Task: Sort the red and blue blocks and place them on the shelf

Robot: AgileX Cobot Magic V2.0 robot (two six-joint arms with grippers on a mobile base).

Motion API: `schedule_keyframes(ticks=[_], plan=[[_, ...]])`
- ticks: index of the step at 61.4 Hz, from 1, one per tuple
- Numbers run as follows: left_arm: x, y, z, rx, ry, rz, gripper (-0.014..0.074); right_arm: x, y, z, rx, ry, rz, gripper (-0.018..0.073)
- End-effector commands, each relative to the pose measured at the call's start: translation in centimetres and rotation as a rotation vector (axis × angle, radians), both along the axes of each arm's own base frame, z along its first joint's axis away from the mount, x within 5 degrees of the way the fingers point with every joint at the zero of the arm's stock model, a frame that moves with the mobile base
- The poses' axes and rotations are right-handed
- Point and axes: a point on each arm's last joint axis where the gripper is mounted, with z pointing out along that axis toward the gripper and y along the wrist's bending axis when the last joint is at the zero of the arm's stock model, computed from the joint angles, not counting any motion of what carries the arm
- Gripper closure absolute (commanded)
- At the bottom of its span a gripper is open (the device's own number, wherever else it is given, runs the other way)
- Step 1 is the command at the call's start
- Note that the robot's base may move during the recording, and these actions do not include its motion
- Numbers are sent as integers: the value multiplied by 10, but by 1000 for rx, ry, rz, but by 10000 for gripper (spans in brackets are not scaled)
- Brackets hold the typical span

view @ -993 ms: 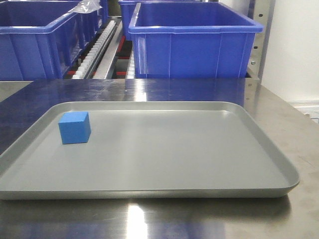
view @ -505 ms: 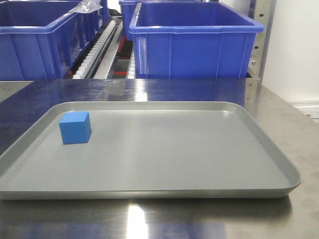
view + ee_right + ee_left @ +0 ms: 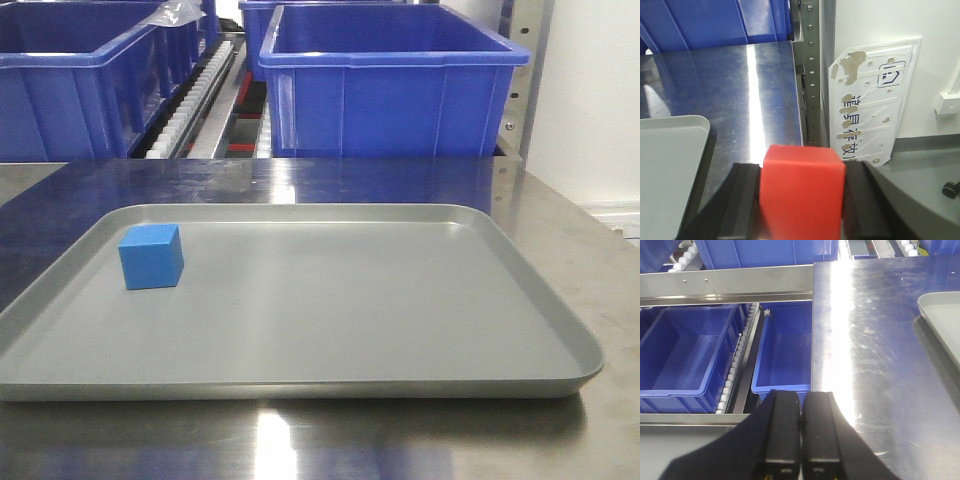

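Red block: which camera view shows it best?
The right wrist view: the red block fills the foreground, clamped in the right pincer. The front view shows the blue block on the tray but no red one; the left wrist view shows the shut left pincer, no red block.

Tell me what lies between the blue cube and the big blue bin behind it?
In the front view, nothing stands between blue cube and blue bin: only the floor and rim of the grey tray, then steel tabletop.
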Motion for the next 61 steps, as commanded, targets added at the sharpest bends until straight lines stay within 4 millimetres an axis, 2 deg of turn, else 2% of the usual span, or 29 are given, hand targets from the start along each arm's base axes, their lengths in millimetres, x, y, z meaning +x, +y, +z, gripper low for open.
schedule_keyframes(ticks=[1, 61], plan=[[1, -2, -9, 1, -31, -19, 463, 3, 1, 18, -16, -116, 19, 512], [1, -2, -9, 1, -31, -19, 463, 3, 1, 18, -16, -116, 19, 512]])
